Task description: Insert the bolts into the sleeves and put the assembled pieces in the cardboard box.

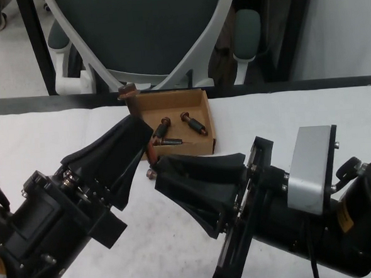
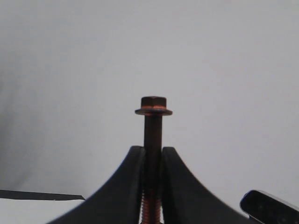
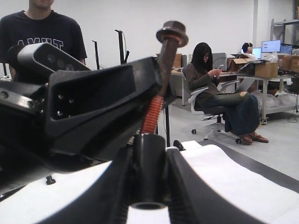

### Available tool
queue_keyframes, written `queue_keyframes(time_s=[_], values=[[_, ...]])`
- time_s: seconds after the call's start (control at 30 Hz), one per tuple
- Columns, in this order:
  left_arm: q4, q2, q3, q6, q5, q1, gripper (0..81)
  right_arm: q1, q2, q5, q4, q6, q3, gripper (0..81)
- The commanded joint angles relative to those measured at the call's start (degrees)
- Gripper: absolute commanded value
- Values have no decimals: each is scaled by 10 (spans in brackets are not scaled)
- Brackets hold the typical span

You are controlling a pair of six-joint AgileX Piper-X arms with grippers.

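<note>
Two parts meet over the tabletop [image 1: 297, 113]: left jaws clamp the bolt [image 2: 153, 126], right jaws clamp the sleeve [image 3: 149, 172], bolt tip at sleeve mouth. Insertion step, I judge; next needs straight push, then carry to box [image 1: 170, 97].

Dark brown bolt [image 2: 153, 125] with orange thread, black sleeve [image 3: 149, 172], brown cardboard box [image 1: 195, 148], white bench [image 1: 46, 132]

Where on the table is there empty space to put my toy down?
Bare cloth lies left of the cardboard box and right of it. In front of the box it is crowded: the left gripper and right gripper meet there with a bolt and sleeve.
</note>
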Motion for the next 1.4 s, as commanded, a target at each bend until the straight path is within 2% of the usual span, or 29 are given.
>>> queue_keyframes(time_s=[0.0, 0.43, 0.67, 0.97, 1.37], values=[[-10, -3, 2, 5, 1, -2, 8, 0, 0, 3, -14, -5, -1, 2], [-10, -3, 2, -2, 1, -2, 8, 0, 0, -3, -27, 5, -1, 2], [-9, -3, -5, -7, 4, -21, 8, 0, 0, -6, -27, 17, -1, 2], [-9, -3, -8, -11, 14, -21, 8, 0, 0, -6, -33, 17, -1, 2], [-9, -3, -8, -31, 9, -21, 8, 0, 0, 29, -93, 13, -1, 2]])
